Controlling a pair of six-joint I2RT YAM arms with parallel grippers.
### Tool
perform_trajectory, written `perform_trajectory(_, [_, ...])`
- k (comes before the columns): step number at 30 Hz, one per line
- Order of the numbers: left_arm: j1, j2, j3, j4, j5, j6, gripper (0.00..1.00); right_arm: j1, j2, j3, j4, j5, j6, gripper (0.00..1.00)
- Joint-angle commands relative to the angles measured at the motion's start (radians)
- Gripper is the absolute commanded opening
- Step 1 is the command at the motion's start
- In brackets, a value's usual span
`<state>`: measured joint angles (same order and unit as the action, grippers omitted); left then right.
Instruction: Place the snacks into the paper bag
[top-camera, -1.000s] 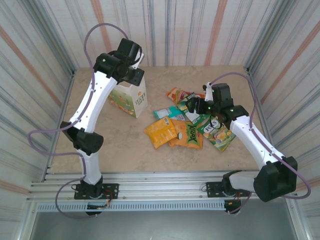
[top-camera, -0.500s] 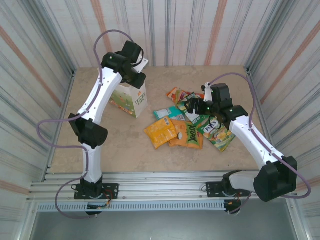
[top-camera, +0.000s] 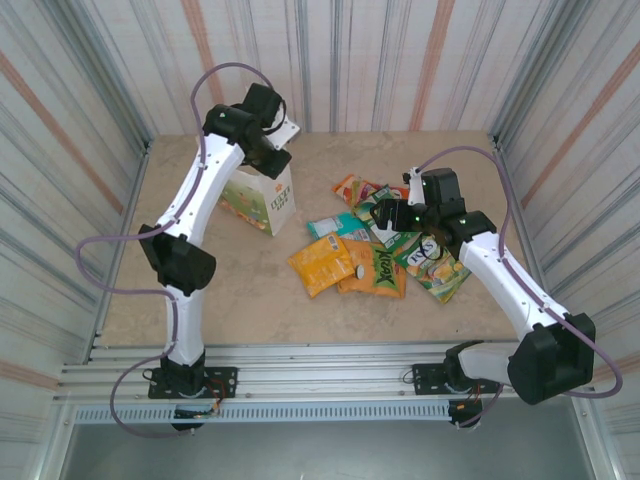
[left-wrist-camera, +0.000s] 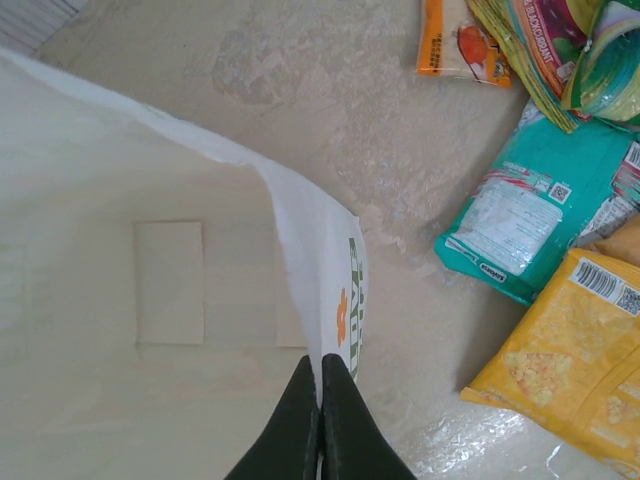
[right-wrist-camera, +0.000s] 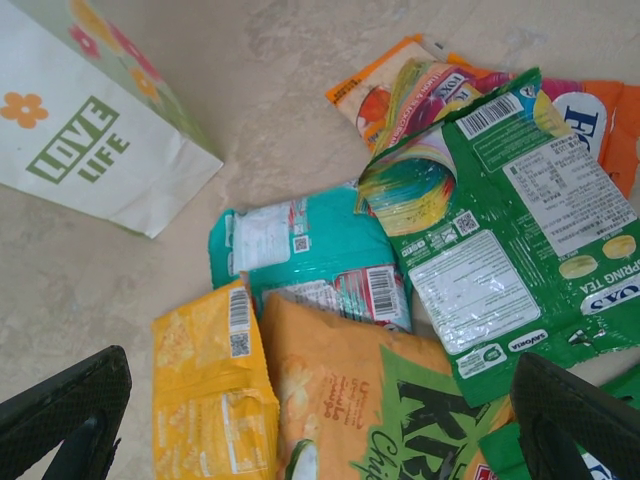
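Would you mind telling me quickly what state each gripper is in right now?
Left gripper: closed on the paper bag rim.
Right gripper: open, holding nothing, above the snacks.

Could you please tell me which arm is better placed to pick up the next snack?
Right. The right gripper is open directly above the snacks, while the left gripper is shut on the rim of the paper bag, apparently holding it open, and should probably remain there.

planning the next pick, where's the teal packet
Top view: the teal packet lies flat mid-table, right of the paper bag, just beyond the yellow packet.
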<state>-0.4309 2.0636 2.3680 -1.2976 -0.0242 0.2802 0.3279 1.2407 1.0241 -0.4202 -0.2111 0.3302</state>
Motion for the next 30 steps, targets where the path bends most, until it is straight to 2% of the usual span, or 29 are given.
perform_trajectory(1, [0.004, -0.067, -0.051, -0.006, 0.034, 0.089, 0.00, 0.007, -0.023, -0.002, -0.008, 0.006, -0.016, 0.99])
perform_trajectory(6, [0.031, -0.117, -0.107, 0.014, 0.148, 0.137, 0.00, 0.013, -0.022, 0.001, -0.003, 0.000, -0.013, 0.99])
perform_trajectory(17, [0.044, -0.245, -0.226, -0.059, 0.248, 0.378, 0.00, 0.027, -0.020, -0.002, 0.026, -0.015, 0.004, 0.99])
perform_trajectory(24, [0.074, -0.373, -0.362, -0.046, 0.345, 0.505, 0.00, 0.087, -0.001, 0.008, 0.069, -0.019, -0.009, 0.99])
perform_trajectory(30, [0.075, -0.481, -0.487, -0.048, 0.327, 0.591, 0.00, 0.149, -0.002, -0.022, 0.170, -0.053, 0.010, 0.99])
